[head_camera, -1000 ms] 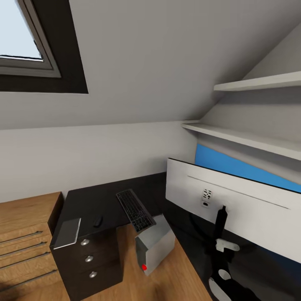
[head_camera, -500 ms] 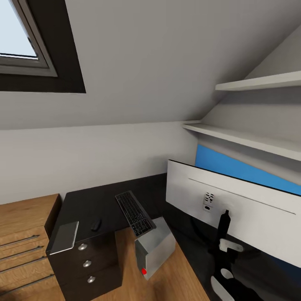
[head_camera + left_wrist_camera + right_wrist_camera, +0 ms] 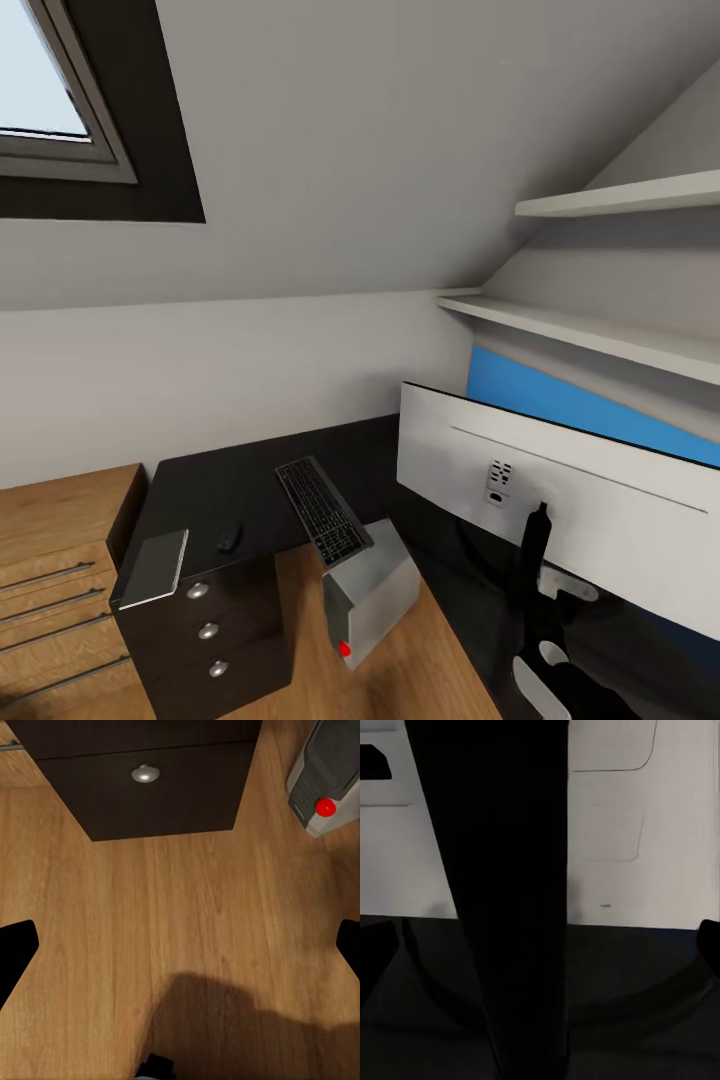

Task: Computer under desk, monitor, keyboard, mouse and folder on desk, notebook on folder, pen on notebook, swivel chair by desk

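Note:
The monitor [image 3: 560, 490] stands on the black desk [image 3: 210, 490] with its white back toward me. Up close, its black stand [image 3: 502, 900] rises between the dark fingertips [image 3: 375, 945] of my open right gripper [image 3: 540, 945]. The keyboard [image 3: 320, 510] lies at the desk's inner edge, the small black mouse [image 3: 229, 538] to its left, and the grey notebook [image 3: 155, 567] on the corner over the drawers. The computer [image 3: 368, 598] sits on the floor below the keyboard, tilted, red dot forward. My open left gripper [image 3: 180, 952] hangs above the floor near the computer [image 3: 330, 772].
A dark drawer unit [image 3: 210, 630] with round knobs [image 3: 145, 773] holds up the desk's left end. A light wooden drawer chest [image 3: 60, 570] stands beside it. Two white shelves [image 3: 600, 330] and a blue wall panel [image 3: 540, 395] sit behind the monitor, under a sloped ceiling with a window [image 3: 50, 110].
The view shifted slightly a second ago and then held still. My right gripper has edged right beside the monitor stand, and the right arm shows a little higher at the bottom.

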